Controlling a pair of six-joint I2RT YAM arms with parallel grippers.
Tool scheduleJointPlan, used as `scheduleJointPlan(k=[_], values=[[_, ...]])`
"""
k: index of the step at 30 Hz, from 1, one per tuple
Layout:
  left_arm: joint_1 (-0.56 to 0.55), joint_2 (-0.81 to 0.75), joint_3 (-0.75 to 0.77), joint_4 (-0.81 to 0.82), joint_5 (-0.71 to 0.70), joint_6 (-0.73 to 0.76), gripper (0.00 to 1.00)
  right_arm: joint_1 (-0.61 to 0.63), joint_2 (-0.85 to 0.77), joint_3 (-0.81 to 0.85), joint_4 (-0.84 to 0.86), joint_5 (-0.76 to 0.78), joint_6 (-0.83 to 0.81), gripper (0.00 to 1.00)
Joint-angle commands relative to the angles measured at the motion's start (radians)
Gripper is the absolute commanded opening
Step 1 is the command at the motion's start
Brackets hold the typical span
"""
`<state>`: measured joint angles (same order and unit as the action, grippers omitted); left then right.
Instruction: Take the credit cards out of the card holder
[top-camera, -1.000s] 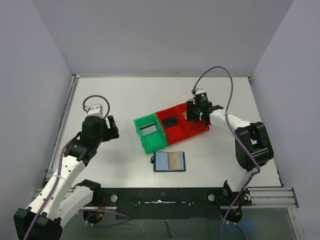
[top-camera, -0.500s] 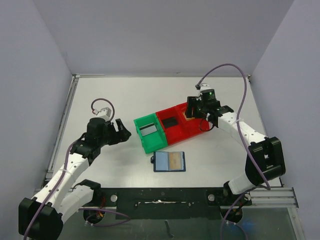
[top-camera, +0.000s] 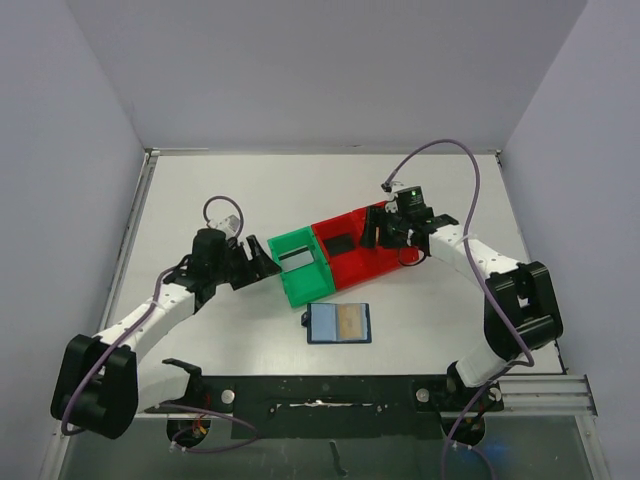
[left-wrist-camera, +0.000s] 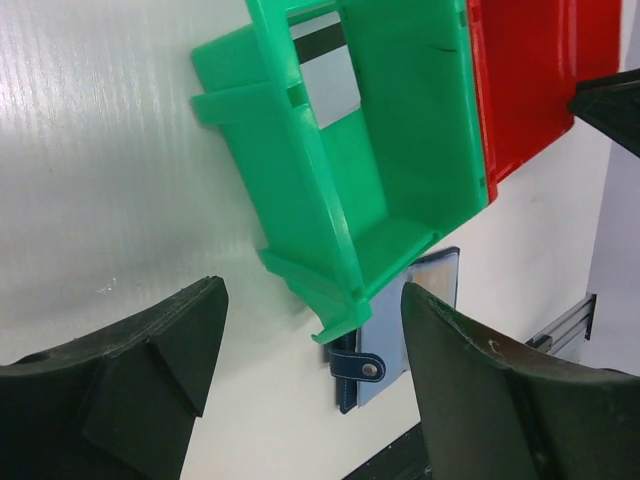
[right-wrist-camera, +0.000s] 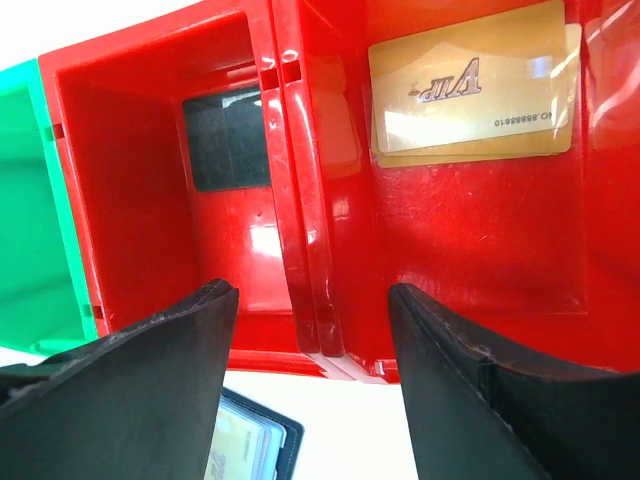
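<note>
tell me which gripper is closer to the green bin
Left. The left gripper is right beside the green bin's outer wall; the right gripper hangs over the red bins on its other side.

The green rectangular plastic bin (left-wrist-camera: 400, 150) and the red rectangular plastic bin (right-wrist-camera: 470, 250) are smooth and glossy, the red one catching highlights. The gold plastic card (right-wrist-camera: 470, 85) inside has a satin sheen; the white bench (left-wrist-camera: 100, 180) looks matt and finely ribbed.

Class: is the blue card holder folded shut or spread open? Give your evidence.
Spread open: the card holder lies flat, inner pockets facing up, a tan card showing inside.
</note>
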<state>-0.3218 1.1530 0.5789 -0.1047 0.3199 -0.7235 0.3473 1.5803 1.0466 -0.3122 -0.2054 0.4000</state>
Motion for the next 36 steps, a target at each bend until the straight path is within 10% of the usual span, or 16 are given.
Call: scheduleJointPlan(k=[1, 36], values=[[-0.006, 0.065, 0.069, 0.102, 0.033, 0.0, 0.67, -0.004, -0.005, -0.01, 0.027, -0.043, 0.027, 0.64], [-0.004, 0.568, 0.541, 0.112, 0.048, 0.039, 0.53, 0.027, -0.032, -0.112, 0.207, -0.09, 0.245, 0.64]])
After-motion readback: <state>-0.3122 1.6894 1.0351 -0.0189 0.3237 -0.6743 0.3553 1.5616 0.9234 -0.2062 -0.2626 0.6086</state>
